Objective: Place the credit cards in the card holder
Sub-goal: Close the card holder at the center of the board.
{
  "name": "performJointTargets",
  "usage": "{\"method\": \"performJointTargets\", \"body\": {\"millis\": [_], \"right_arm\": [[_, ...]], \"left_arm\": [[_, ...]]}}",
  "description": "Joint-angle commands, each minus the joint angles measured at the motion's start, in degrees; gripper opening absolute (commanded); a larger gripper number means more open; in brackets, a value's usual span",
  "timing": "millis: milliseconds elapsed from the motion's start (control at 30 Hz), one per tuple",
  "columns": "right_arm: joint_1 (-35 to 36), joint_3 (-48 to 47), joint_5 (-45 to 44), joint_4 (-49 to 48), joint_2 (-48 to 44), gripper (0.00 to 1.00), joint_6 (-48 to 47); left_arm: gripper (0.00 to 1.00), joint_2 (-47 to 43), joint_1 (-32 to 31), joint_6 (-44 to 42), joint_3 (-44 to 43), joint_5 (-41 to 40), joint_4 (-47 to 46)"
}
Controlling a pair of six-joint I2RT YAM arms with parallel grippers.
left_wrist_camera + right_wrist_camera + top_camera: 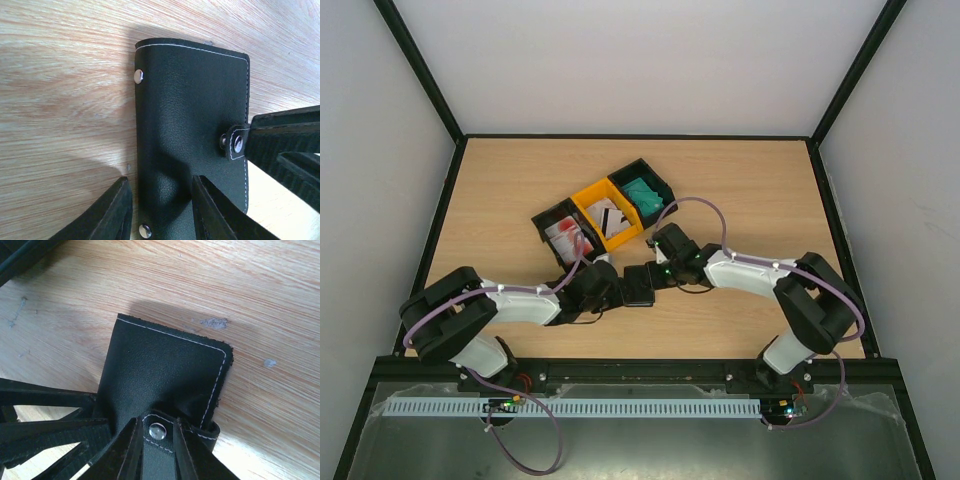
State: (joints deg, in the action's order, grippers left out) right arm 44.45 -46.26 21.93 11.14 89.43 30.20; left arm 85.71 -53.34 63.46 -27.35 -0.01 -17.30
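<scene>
The black card holder (638, 285) lies closed and flat on the wooden table between my two grippers. In the left wrist view my left gripper (160, 180) stands open over its spine edge. One finger (117, 210) is beside the card holder (190, 100) and the other rests over its cover. My right gripper (156, 422) is part open over the closure tab (157, 455), whose snap shows between the fingers. The credit cards sit in the bins: red-and-white ones (565, 237), white ones with a dark stripe (610, 218), and teal ones (642, 192).
Three joined bins stand just behind the grippers: a black bin (548, 222), a yellow bin (592, 198) and a second black bin (658, 180). A black frame (450, 190) borders the table. My right gripper's fingers (290, 140) reach in at the right of the left wrist view.
</scene>
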Motion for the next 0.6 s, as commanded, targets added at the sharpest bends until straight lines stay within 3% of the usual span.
{"method": "performJointTargets", "body": {"millis": [0, 567], "right_arm": [[0.6, -1.7, -1.0, 1.7, 2.1, 0.17, -0.9], [1.1, -0.7, -0.7, 2.9, 4.1, 0.11, -0.5]], "left_arm": [[0.36, 2.8, -0.6, 0.0, 1.5, 1.1, 6.6], [0.36, 3.7, -0.6, -0.2, 1.6, 1.3, 6.0]]}}
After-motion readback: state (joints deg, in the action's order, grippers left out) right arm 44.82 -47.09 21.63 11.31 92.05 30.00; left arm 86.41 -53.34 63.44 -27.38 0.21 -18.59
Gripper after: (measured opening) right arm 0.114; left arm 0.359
